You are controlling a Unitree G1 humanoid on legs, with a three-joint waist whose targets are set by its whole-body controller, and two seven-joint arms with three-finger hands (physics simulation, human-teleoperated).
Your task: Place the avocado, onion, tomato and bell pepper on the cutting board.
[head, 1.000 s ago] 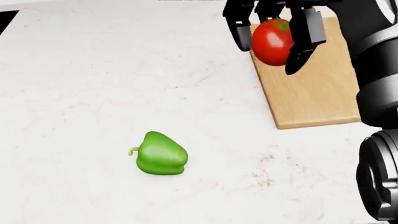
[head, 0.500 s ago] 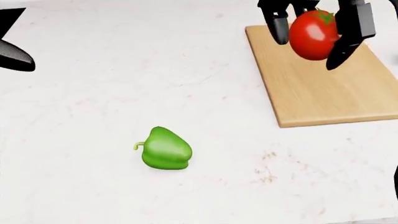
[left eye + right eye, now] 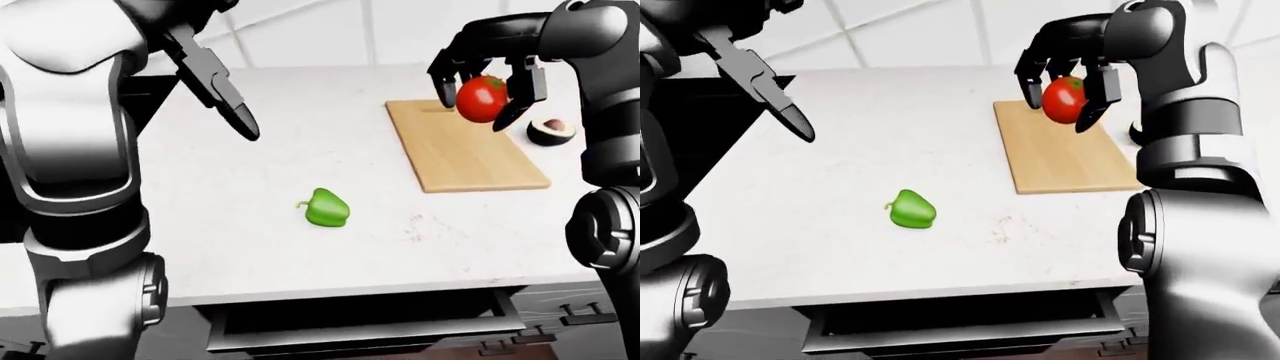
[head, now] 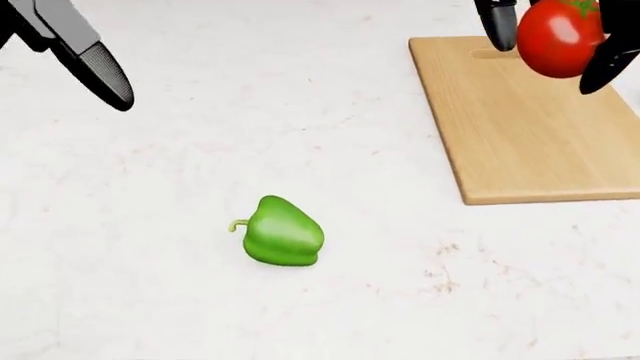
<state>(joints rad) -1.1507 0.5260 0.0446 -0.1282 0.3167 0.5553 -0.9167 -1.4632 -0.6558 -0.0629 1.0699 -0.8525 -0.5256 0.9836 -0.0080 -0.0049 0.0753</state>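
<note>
My right hand [image 3: 487, 84] pinches the tomato [image 3: 481, 98] above the cutting board [image 3: 463, 147]; my left hand [image 3: 215, 82] hangs spread over the desk [image 3: 300, 150], pepper [image 3: 326, 208] below.

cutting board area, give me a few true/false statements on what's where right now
1. The right hand grips the tomato above the cutting board. True.
2. The bell pepper lies on the board. False: it lies on the white counter, to the board's left.
3. The avocado sits on the counter beside the board's right edge. True.
4. The left hand holds the onion. False: it is open and empty; no onion shows.
</note>
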